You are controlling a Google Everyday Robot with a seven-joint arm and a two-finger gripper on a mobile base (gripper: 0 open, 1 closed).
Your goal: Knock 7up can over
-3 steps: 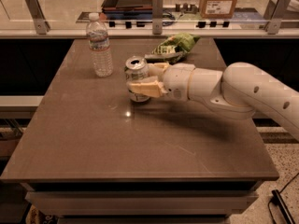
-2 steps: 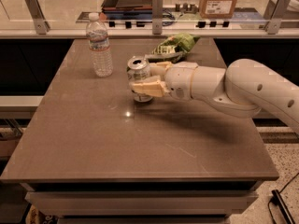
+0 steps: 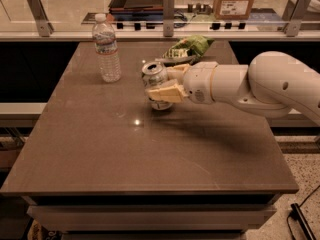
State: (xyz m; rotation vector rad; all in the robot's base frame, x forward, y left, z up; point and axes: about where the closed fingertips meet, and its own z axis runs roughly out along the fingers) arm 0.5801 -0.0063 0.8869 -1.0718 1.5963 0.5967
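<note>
Camera view — jaws clamp the tilted 7up can (image 3: 154, 77) — middle of table (image 3: 150, 159).

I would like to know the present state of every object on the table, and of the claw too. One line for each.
7up can: not yet knocked over, seems slightly tilted, held between the claw's fingers.
claw: low over the table's rear half, shut on the 7up can.
water bottle: upright, cap on, standing apart from the can.
snack bag: lying on the table behind the claw.
</note>
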